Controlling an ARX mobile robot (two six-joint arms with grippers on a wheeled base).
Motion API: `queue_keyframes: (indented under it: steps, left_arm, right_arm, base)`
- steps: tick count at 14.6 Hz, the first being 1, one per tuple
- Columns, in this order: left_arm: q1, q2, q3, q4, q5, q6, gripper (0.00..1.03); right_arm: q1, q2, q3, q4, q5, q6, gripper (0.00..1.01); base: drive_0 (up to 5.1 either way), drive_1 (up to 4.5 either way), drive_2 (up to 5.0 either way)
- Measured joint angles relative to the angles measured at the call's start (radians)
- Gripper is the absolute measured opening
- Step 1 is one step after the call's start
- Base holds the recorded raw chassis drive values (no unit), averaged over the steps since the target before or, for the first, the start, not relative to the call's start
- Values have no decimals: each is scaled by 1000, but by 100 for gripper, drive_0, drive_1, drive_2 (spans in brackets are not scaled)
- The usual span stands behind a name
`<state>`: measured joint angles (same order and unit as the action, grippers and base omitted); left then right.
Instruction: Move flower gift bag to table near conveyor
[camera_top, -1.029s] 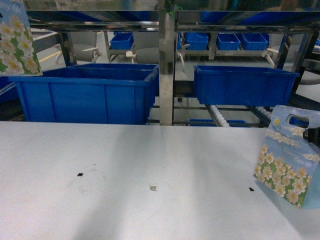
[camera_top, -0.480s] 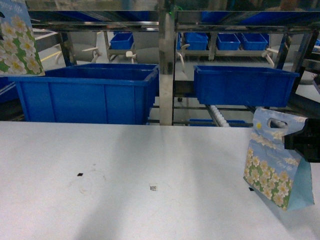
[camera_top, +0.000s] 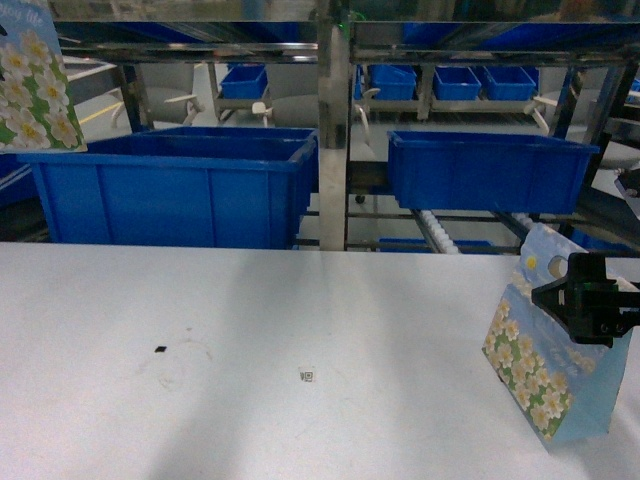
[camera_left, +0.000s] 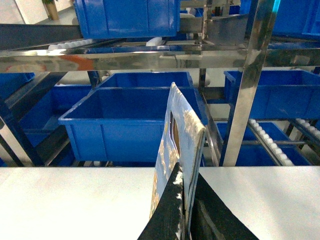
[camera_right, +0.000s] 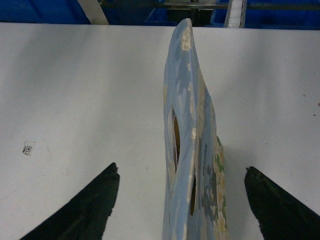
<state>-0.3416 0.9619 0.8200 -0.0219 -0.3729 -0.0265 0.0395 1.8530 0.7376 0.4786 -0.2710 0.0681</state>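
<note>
At lower right, the flower gift bag (camera_top: 540, 375) stood on the desk (camera_top: 300, 320) – edge-on between the right gripper's (camera_right: 181, 200) wide, untouching jaws.

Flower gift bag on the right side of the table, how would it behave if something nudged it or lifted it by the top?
Probably floppy: the flower gift bag has a top edge that curves in the right wrist view, like thin paper. Likely light and apt to tip: it stands tall on a narrow base on the table and seems to lean.
</note>
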Motion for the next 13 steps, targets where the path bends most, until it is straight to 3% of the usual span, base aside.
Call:
queue_keyframes:
  steps: [3, 5, 6, 8, 11, 13]
  left_arm:
    - [0, 0, 0, 0, 0, 0, 2]
    - [0, 0, 0, 1, 0, 0, 2]
    - [0, 0, 0, 0, 0, 0, 2]
    - [0, 0, 0, 1, 0, 0, 2]
    - [25, 95, -3, 103, 28, 7, 2]
    - [38, 163, -56, 198, 5, 10, 2]
  right_arm:
    - [3, -65, -24, -14, -26, 80, 100]
    - [32, -170, -26, -14, -43, 145, 98]
    - [61, -223, -19, -19, -51, 177, 98]
    - [213, -402, 76, -21, -47, 299, 98]
    - [203, -384, 70, -31, -40, 306, 98]
    - [203, -384, 70, -32, -39, 306, 98]
  base:
    - [0, 0, 0]
    - [0, 0, 0]
    - [0, 0, 0]
    - [0, 0, 0]
    - [0, 0, 0]
    - [0, 0, 0]
